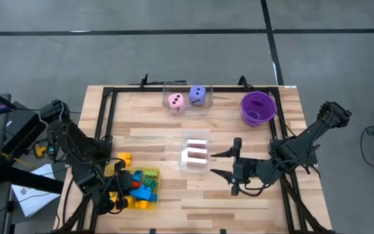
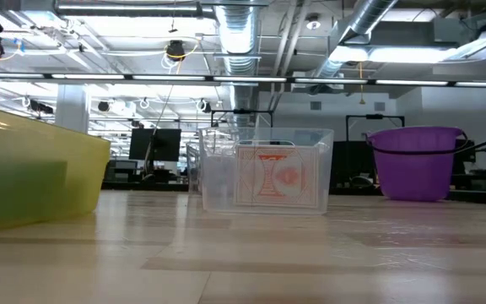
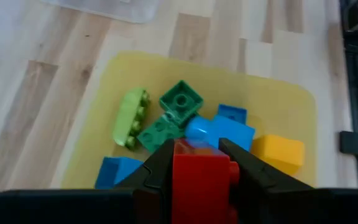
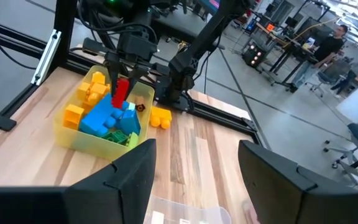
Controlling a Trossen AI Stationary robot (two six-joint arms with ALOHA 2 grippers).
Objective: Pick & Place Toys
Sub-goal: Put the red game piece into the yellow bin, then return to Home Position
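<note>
From above, we see the left gripper (image 1: 117, 188) over the yellow tray (image 1: 149, 205) of toys (image 1: 141, 187), and the right gripper (image 1: 221, 164) just beside the clear box (image 1: 195, 155), fingers spread, empty. At table height, that box holds a playing card (image 2: 278, 177). Our left wrist view shows fingers (image 3: 157, 165) clamped on a red brick (image 3: 201, 180) above the tray. The right wrist view confirms it.
</note>
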